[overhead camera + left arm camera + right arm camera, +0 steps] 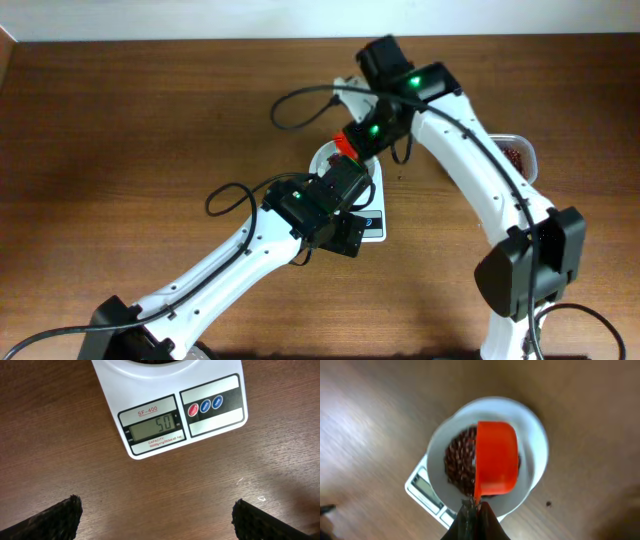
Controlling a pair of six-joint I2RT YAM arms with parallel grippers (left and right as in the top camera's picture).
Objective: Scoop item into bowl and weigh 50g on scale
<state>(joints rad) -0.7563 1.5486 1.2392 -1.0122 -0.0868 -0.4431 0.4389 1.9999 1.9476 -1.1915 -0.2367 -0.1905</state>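
Left wrist view showed the scale [165, 410] at upper centre, its display [152, 427] reading 50. The left gripper [156, 517] stood with jaws spread wide, holding nothing. At centre of the right wrist view, the right gripper [476, 512] was clamped on an orange scoop [495, 457] over the beans [460, 462], which lay in the bowl [535, 450] on the scale.

The bowl [534, 455] is sitting on the scale [150, 430], beans [457, 460] lying in it, a scoop [495, 455] hanging over them; a tub [533, 158] is standing on the table [150, 120], off right.
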